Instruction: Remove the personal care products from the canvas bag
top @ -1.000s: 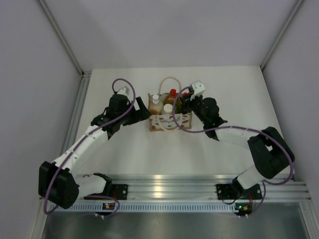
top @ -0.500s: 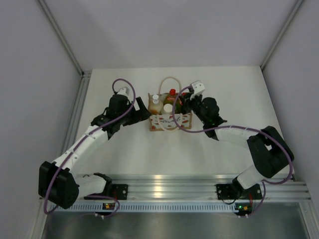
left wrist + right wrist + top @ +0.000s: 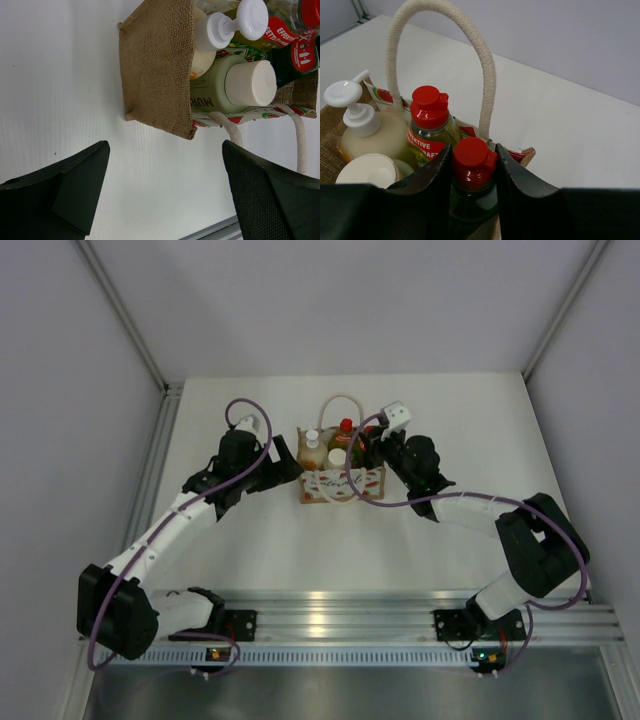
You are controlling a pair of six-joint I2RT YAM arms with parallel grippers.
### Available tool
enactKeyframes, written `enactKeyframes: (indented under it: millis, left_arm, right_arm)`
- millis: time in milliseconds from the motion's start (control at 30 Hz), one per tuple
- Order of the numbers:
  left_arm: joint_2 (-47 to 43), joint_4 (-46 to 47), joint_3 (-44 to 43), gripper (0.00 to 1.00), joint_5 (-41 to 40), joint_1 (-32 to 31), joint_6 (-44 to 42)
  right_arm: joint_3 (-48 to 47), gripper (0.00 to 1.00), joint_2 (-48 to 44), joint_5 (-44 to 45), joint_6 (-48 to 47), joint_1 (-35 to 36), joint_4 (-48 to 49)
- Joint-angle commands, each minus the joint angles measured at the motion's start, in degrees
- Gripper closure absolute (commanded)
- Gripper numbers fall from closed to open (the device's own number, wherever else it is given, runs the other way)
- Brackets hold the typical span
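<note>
- Presently, right pincer (image 3: 473, 167) clamped on dark green bottle (image 3: 472, 202) at red cap; could slip when lifted
- Left pincer (image 3: 164, 150) apart beside canvas bag (image 3: 157, 65), not holding it; bag could rise too

Four upright bottles (image 3: 431, 136) fill the tan canvas bag (image 3: 157, 65).

White table (image 3: 300, 540) w/ grey walls (image 3: 350, 300), alu rail (image 3: 330, 615) at near edge.
</note>
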State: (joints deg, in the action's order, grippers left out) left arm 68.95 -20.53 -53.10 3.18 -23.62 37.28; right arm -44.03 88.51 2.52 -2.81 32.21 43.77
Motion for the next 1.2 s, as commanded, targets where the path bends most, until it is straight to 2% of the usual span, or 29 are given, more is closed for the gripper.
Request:
enactKeyframes:
  millis: [0,700,1167]
  left_arm:
    - [-1.89,3.04,0.45,0.02,-0.37,-0.11,-0.98]
    - [-2.24,3.04,0.81,0.02,-0.9,-0.11,-0.98]
    - [-2.06,3.04,0.89,0.02,-1.16,-0.11,-0.89]
  right_arm:
    - [-3.52,1.0,-2.99,0.99,-1.5,-0.04,7.64]
    - [-7.56,1.0,-9.05,0.38,-0.97,-0.21,5.63]
    - [-15.64,1.0,-15.55,-0.5,-3.6,-0.39,-5.97]
